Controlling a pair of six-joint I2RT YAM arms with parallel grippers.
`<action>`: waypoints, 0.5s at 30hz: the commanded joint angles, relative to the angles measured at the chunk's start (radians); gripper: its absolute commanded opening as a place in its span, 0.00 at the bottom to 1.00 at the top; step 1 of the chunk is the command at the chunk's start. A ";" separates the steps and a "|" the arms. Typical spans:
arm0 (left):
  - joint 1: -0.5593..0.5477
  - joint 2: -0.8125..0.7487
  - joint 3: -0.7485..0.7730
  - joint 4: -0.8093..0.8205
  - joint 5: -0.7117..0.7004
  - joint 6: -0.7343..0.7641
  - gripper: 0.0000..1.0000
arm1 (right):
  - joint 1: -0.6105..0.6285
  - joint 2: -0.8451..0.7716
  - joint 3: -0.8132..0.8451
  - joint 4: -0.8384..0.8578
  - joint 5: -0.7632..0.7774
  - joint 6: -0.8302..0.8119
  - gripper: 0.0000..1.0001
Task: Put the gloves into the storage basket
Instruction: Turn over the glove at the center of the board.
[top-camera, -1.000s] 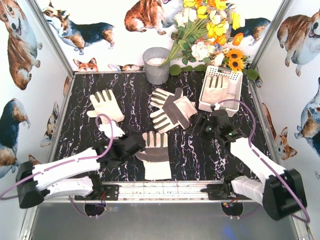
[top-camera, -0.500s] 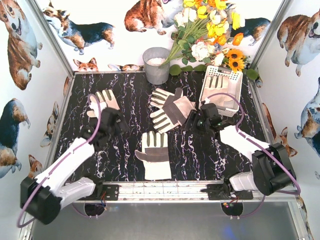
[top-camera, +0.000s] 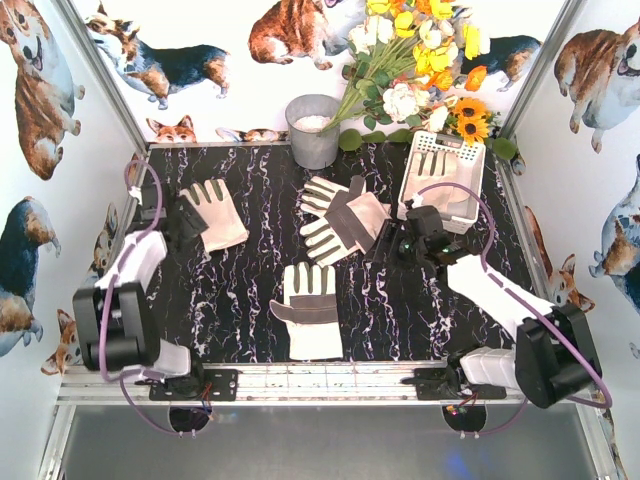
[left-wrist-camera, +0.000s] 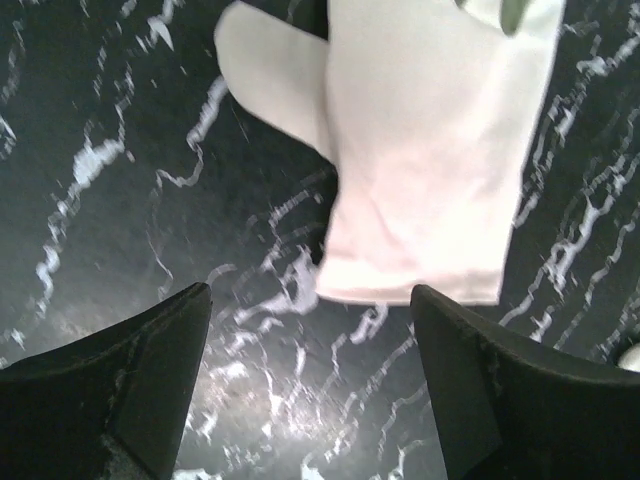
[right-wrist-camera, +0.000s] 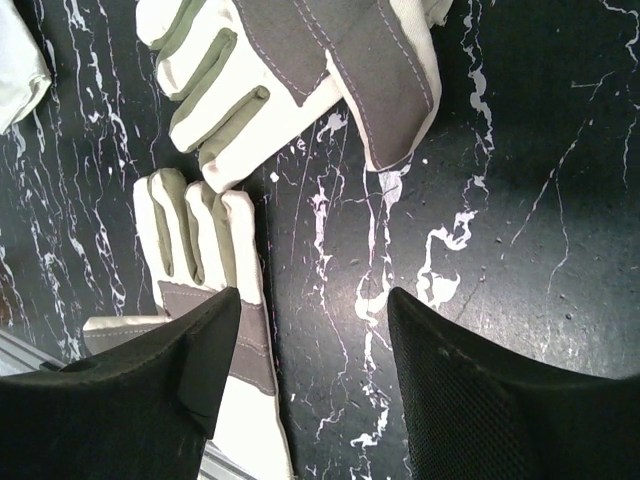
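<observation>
Bench (top-camera: 420, 300): black with white lines, and everything sits on it.
Left arm (top-camera: 130, 280): runs along the left edge of the bench.
Right arm (top-camera: 490, 290): reaches from the near right corner toward the middle of the bench.
Flowers (top-camera: 410, 60): a big yellow and white bunch at the far edge, above the bucket and the basket.
Storage basket (top-camera: 478, 180): white with little holes, in the far right corner of the bench.
In the basket: one glove (top-camera: 437, 180) lies inside, with its tips toward the far edge.
Bucket (top-camera: 313, 135): grey, at the middle of the far edge. Something white shows inside, but I cannot tell what it is.
Middle gloves (top-camera: 340, 222): two gloves piled together in the middle of the bench, one across the other.
Near glove (top-camera: 312, 312): lies flat by the near edge, with its cuff toward the edge.
Left glove (top-camera: 215, 212): lies flat near the left edge, on the far half of the bench.
Left fingers (top-camera: 176, 222): spread wide and holding nothing. The cuff of the left glove is just in front of them.
Right fingers (top-camera: 392, 245): apart and holding nothing, over bare bench just beside the middle gloves.
</observation>
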 joint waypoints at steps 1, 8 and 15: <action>0.074 0.100 0.078 0.088 -0.004 0.060 0.70 | 0.004 -0.065 0.049 -0.026 -0.001 -0.033 0.62; 0.126 0.277 0.172 0.101 -0.043 0.097 0.53 | 0.003 -0.167 0.037 -0.089 -0.002 -0.037 0.62; 0.155 0.375 0.191 0.142 -0.009 0.102 0.46 | 0.004 -0.259 0.017 -0.156 0.014 -0.035 0.63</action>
